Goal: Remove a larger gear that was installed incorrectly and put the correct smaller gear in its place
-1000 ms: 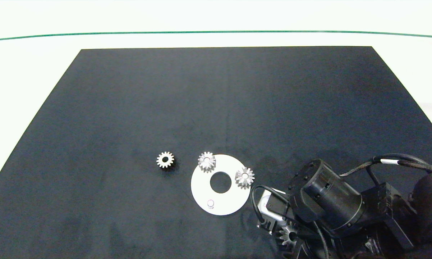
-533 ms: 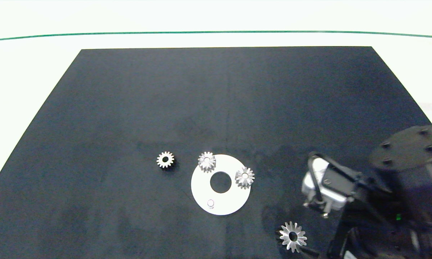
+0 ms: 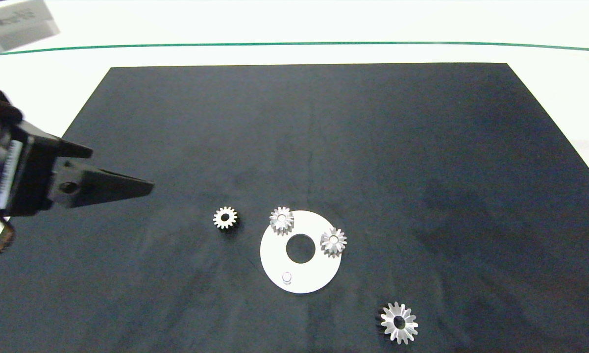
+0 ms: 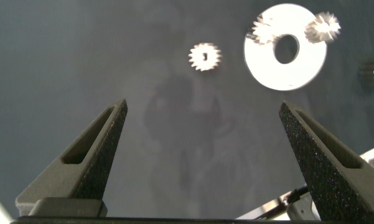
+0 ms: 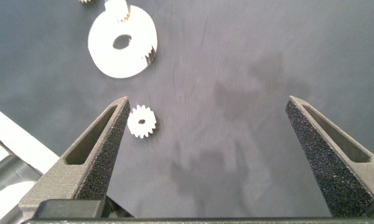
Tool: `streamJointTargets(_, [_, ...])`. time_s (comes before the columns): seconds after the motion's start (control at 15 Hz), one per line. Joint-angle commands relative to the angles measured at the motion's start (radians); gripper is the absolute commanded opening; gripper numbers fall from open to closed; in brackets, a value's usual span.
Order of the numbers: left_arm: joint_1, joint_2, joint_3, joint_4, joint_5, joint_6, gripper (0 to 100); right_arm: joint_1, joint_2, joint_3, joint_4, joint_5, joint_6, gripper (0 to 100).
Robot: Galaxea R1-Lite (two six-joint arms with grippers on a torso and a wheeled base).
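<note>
The larger gear (image 3: 399, 322), star-like with long teeth, lies flat on the black mat near the front, right of the white disc (image 3: 275, 255); the right wrist view shows the larger gear (image 5: 142, 122) too. The smaller gear (image 3: 225, 217) lies loose on the mat left of the disc, ahead of my left gripper (image 4: 202, 104) as the smaller gear (image 4: 205, 56). My left gripper (image 3: 145, 186) hovers open and empty at the mat's left side. My right gripper (image 5: 208, 99) is open and empty, almost out of the head view.
Two small gears (image 3: 282, 220) (image 3: 333, 241) sit on pegs on the disc's rim. A bare peg (image 3: 287, 277) stands at its front and a round hole at its centre. The mat (image 3: 324, 137) lies on a white table with a green line; my left arm's grey wrist camera is far left.
The right arm has let go of the larger gear, left it on the mat and drawn back out at the right. The left arm has come in from the left.
</note>
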Motion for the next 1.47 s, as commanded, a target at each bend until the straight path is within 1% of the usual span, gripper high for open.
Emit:
streamJointTargets(0.07, [-0.046,0.171,0.043,-0.043,0.068,0.000,100,-0.006,-0.081,-0.011,0.001,0.016,-0.003,100])
streamJointTargets(0.13, [-0.049,0.189,0.092,-0.093,0.070,0.000,100,-0.006,-0.083,-0.014,0.001,0.019,-0.003,100])
streamJointTargets(0.2, [-0.056,0.203,0.155,-0.179,0.070,0.005,100,-0.006,-0.084,-0.022,0.001,0.021,-0.006,100])
streamJointTargets(0.27, [-0.079,0.217,0.206,-0.276,0.077,0.006,100,-0.006,-0.087,-0.025,0.001,0.021,-0.011,100])
streamJointTargets(0.33, [-0.102,0.228,0.235,-0.336,0.088,0.008,100,-0.006,-0.090,-0.027,0.001,0.027,-0.021,100])
streamJointTargets(0.4, [-0.109,0.252,0.241,-0.343,0.107,0.012,100,-0.006,-0.094,-0.028,0.001,0.039,-0.025,100])
streamJointTargets(0.47, [-0.112,0.271,0.241,-0.343,0.125,0.026,100,-0.006,-0.097,-0.028,0.001,0.048,-0.026,100])
streamJointTargets(0.53, [-0.109,0.280,0.241,-0.343,0.136,0.054,100,-0.006,-0.097,-0.030,-0.001,0.054,-0.026,100])
streamJointTargets(0.6, [-0.106,0.289,0.241,-0.343,0.136,0.077,100,-0.005,-0.098,-0.031,-0.001,0.059,-0.026,100])
streamJointTargets(0.93, [-0.108,0.363,0.230,-0.351,0.139,0.077,100,-0.003,-0.100,-0.031,-0.004,0.067,-0.028,100])
streamJointTargets(1.0, [-0.106,0.376,0.227,-0.363,0.140,0.078,100,-0.005,-0.100,-0.031,-0.004,0.067,-0.026,100])
streamJointTargets(1.07, [-0.103,0.398,0.220,-0.399,0.140,0.080,100,-0.005,-0.103,-0.031,-0.004,0.067,-0.026,100])
streamJointTargets(1.13, [-0.103,0.409,0.218,-0.405,0.140,0.078,100,-0.003,-0.106,-0.031,-0.004,0.067,-0.026,100])
streamJointTargets(1.47, [-0.095,0.444,0.218,-0.406,0.139,0.086,100,-0.003,-0.107,-0.034,-0.004,0.068,-0.028,100])
